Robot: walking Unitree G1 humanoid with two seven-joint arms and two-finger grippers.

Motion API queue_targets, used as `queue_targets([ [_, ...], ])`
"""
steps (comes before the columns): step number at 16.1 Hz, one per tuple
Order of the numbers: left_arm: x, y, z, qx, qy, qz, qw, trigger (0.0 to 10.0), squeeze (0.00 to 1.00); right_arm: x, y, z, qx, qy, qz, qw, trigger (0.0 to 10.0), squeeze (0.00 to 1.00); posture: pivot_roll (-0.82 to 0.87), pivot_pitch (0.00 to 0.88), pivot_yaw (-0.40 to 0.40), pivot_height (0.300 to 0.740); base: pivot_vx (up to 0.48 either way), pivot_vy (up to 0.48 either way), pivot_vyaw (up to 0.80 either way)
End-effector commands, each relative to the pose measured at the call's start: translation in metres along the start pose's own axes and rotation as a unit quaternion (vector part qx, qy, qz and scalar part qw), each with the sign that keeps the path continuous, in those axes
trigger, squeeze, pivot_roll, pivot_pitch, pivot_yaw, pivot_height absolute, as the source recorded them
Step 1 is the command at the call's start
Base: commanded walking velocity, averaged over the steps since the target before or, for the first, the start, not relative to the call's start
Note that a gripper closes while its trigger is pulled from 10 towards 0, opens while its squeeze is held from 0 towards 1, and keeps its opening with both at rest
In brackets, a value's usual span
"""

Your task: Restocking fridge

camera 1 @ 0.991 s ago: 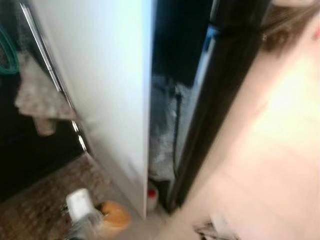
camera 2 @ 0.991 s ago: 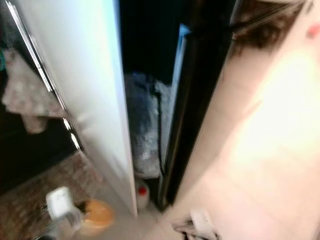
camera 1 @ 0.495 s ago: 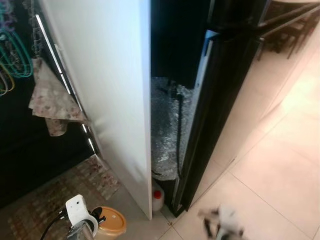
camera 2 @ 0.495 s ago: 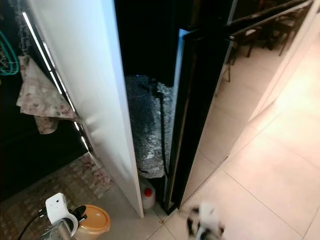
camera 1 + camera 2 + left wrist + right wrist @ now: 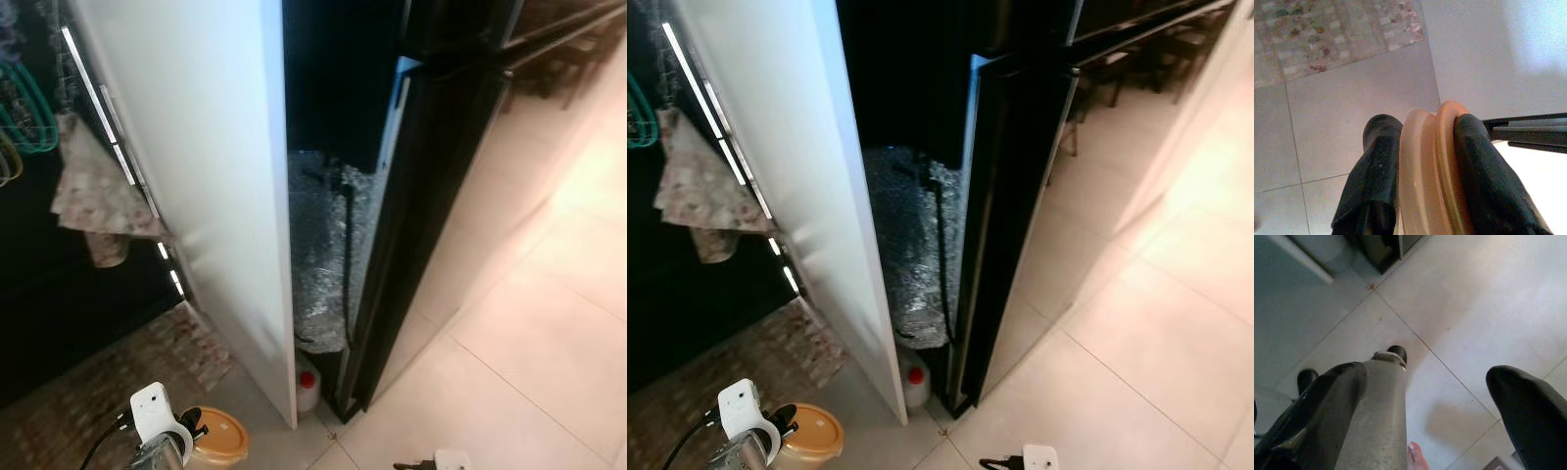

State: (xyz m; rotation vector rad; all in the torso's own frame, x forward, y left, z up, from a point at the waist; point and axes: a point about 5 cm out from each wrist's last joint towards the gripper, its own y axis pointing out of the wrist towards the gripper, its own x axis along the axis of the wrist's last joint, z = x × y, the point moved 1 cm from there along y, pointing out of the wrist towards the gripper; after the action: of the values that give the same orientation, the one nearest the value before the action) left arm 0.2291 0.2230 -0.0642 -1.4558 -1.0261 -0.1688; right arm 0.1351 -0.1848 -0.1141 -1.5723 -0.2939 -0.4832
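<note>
My left gripper (image 5: 1425, 128) is shut on a round tan container with an orange lid (image 5: 1429, 166). In the left eye view the same lid (image 5: 221, 437) sits at the bottom left, beside the white wrist camera (image 5: 155, 412). My right gripper (image 5: 1435, 377) hangs open over the tiled floor with nothing between its fingers; its white tip (image 5: 449, 460) shows at the bottom edge. Ahead stands a tall white door (image 5: 206, 196) with a broken line of bright strips along its left edge. To its right is a black fridge door (image 5: 431, 196), with a dark gap between them.
In the gap hangs a crinkled silver sheet (image 5: 318, 255) with a black cable, and a small white bottle with a red cap (image 5: 308, 386) stands on the floor below. A patterned towel (image 5: 93, 196), green hangers (image 5: 24, 117) and a rug (image 5: 98, 392) are at left. Pale tiles (image 5: 529, 362) spread to the right.
The picture was blurred one second ago and is sharp now. My right gripper has dropped lower at the bottom edge. The left gripper keeps hold of the container.
</note>
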Motion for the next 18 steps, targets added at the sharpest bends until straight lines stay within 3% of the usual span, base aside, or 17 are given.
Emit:
queue_targets([
  [1,-0.003,-0.001,0.004,0.006,0.0,0.006,1.0,10.0,0.0,0.016,0.002,0.001,0.002,0.021,-0.033,0.999,10.0,0.0,0.04,0.0,0.009,0.74,0.0,0.0,0.0],
  [6,-0.008,-0.001,-0.002,-0.003,0.01,0.014,1.0,10.0,0.0,0.043,0.005,0.011,0.019,-0.002,-0.059,0.998,10.0,0.0,0.05,0.0,0.007,0.74,0.0,0.0,0.0],
  [10,-0.008,-0.001,-0.004,-0.008,0.03,0.013,0.999,10.0,0.0,0.037,0.005,0.011,0.013,-0.005,-0.045,0.999,10.0,0.0,0.05,0.0,0.008,0.74,0.0,0.301,0.0],
  [14,-0.007,-0.001,-0.005,-0.008,0.026,0.011,1.0,10.0,0.0,0.025,0.004,0.005,0.01,-0.012,-0.028,0.999,10.0,0.0,0.05,0.0,0.009,0.74,0.0,0.299,-0.8],
  [18,-0.007,-0.001,-0.005,-0.008,0.027,0.011,1.0,10.0,0.0,0.028,0.004,0.004,0.011,-0.01,-0.042,0.999,10.0,0.0,0.05,0.0,0.009,0.74,0.0,0.299,0.0],
])
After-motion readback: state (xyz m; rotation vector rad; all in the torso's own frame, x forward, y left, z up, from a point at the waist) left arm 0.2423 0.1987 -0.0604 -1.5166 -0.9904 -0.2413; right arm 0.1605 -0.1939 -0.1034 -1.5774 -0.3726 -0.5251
